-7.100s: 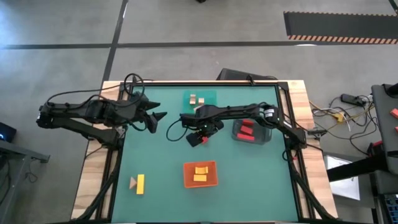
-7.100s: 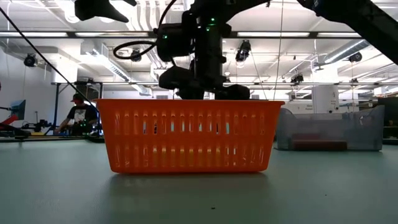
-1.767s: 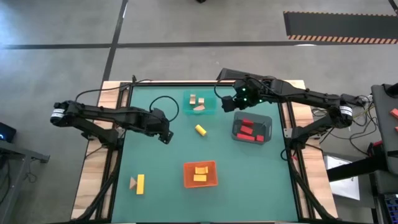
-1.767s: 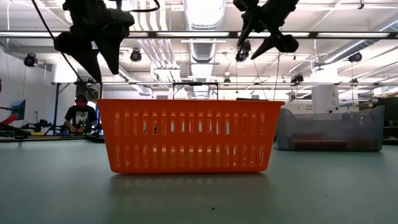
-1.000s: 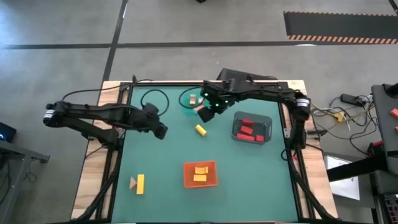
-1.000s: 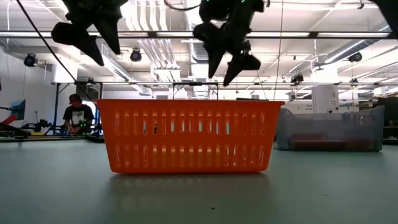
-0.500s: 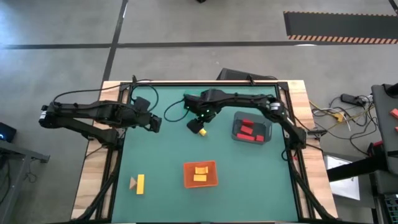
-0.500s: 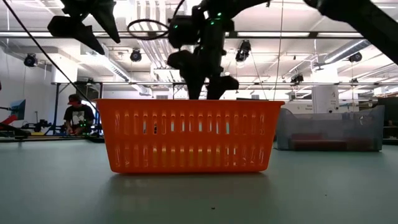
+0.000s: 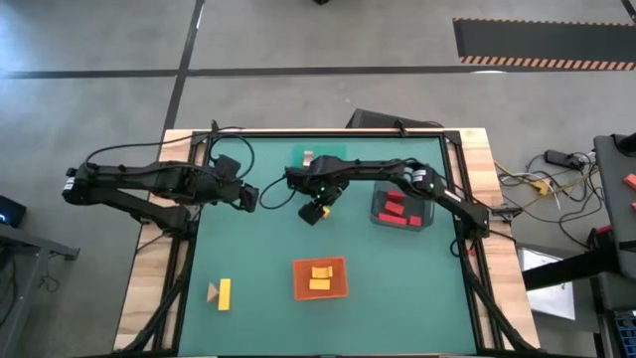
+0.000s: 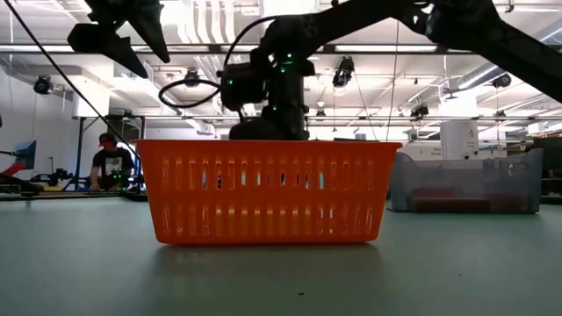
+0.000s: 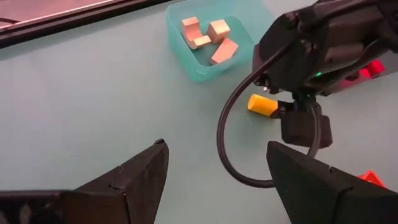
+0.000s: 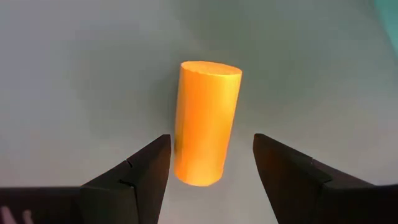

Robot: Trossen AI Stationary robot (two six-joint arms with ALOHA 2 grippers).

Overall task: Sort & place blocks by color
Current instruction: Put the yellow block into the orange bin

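Right gripper (image 12: pixel 208 163) has been lowered from beside the teal tray (image 9: pixel 333 155) onto the loose yellow cylinder (image 12: pixel 207 121), fingers spread either side, nothing gripped; grasp judged imminent, left gripper (image 11: pixel 217 171) waiting open.

the right tool (image 12: pixel 208 165) has swung from beside the teal tray down over the yellow cylinder (image 12: pixel 206 130).

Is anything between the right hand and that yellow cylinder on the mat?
Nothing visible. The right hand is open, with the yellow cylinder lying on bare mat just ahead of its fingers.
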